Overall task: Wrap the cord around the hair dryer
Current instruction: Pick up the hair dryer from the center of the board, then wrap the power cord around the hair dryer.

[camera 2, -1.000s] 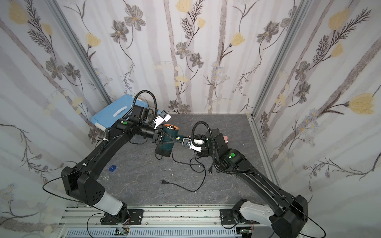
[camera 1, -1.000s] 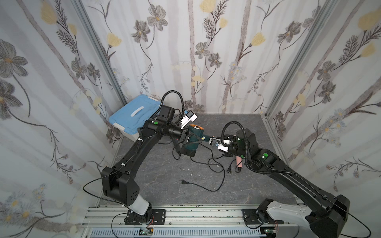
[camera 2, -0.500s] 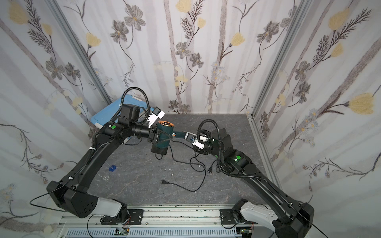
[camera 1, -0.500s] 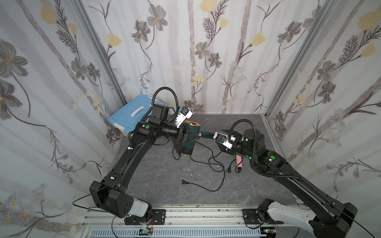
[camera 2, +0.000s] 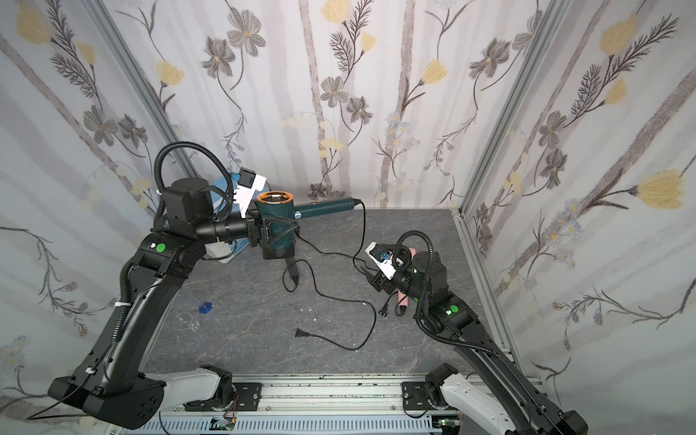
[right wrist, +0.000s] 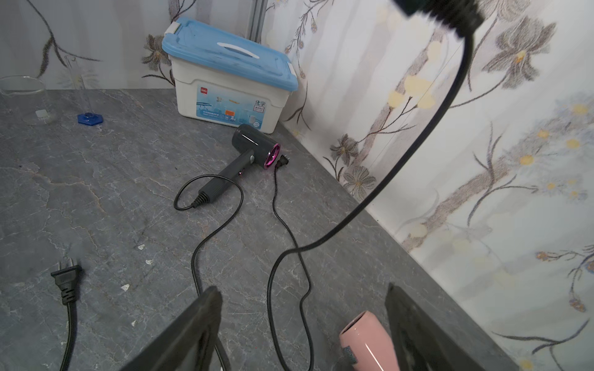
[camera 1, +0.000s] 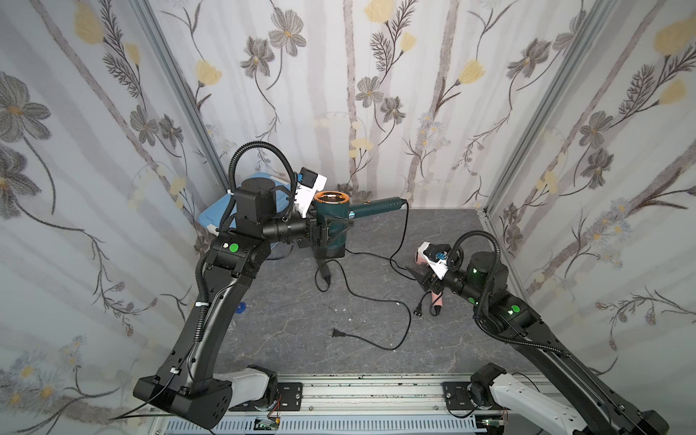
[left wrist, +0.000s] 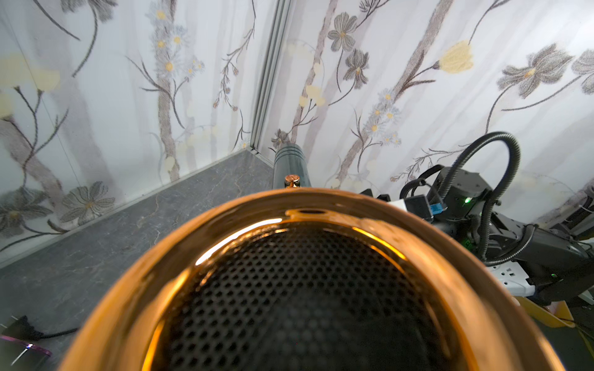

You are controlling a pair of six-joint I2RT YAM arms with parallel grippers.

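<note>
Got left gripper (camera 1: 333, 229) clamped across the barrel of the green hair dryer (camera 1: 332, 209), lifted clear of the table (camera 1: 293, 339), just beside the blue-lidded box (camera 1: 211, 215) on its side toward the right arm. Holding barrel upright, with copper ring (left wrist: 257, 208) and black mesh facing up and filling the left wrist view; handle (camera 1: 376, 206) roughly level, pointing away from the box along the back wall. Not wrapped yet: seeing cord (camera 1: 405, 229) leave the handle tip, hang free down to the table farther from the box, then snake loose over the slab. Can't trace which plug it ends at. Reading right gripper (right wrist: 302, 289) as wide open, nothing between the jaws, low over the table well apart from the box, beyond the hanging cord and not touching it. Spotting pink hair dryer (right wrist: 366, 334) lying right under that gripper, beside one finger. Also grey hair dryer (right wrist: 254, 144) with magenta nozzle ring, flat on the table just in front of the box, plug (right wrist: 282, 161) right at its nozzle; can't tell if touching. Second plug (right wrist: 66, 279) out on open table, well away from the box.
</note>
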